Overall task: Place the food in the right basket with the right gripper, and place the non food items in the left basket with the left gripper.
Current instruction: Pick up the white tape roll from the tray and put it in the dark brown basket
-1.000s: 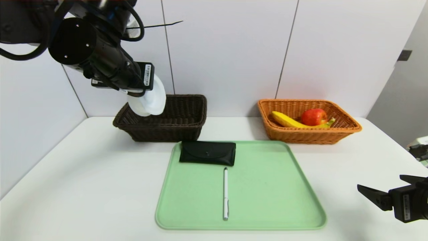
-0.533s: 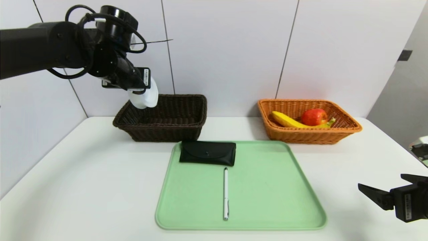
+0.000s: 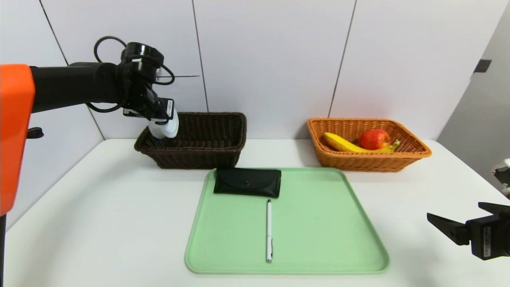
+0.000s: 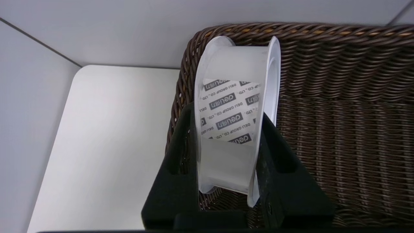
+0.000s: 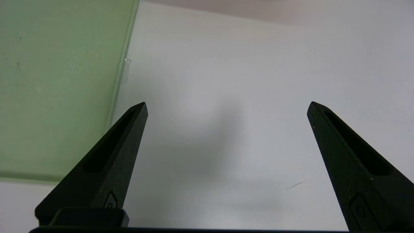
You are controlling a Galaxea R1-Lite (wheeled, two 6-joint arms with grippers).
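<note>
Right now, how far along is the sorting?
Done: banana and apple lie in the tan basket. In hand: the left gripper holds the spool over the dark basket, not yet released. Left: pouch and pen on the green tray. The right gripper waits open beside the tray.

green tray (image 3: 318,223) (pale), white table (image 3: 99,223)

white spool (image 4: 233,106), dark brown basket (image 3: 207,139), green tray (image 3: 318,223)
</note>
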